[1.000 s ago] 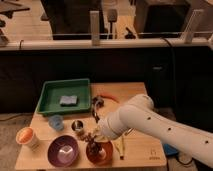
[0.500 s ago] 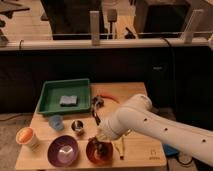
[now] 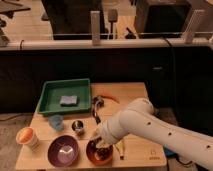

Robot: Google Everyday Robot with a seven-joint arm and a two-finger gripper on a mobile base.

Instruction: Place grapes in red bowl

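Note:
The red bowl (image 3: 94, 156) sits at the table's front edge, just right of the purple bowl (image 3: 63, 150). My gripper (image 3: 100, 141), at the end of the white arm that comes in from the right, hangs low over the red bowl and covers its back part. The grapes show as a dark cluster in the red bowl. They are just in front of the gripper, and I cannot tell whether they are held or lying in the bowl.
A green tray (image 3: 49, 95) with a grey sponge (image 3: 68, 100) stands at the back left. A blue cup (image 3: 56, 121), a metal cup (image 3: 78, 126) and an orange cup (image 3: 26, 136) stand left of the bowl. A black-handled utensil (image 3: 96, 107) lies behind the gripper.
The gripper has barely moved and is still over the red bowl. Nothing else on the table has moved.

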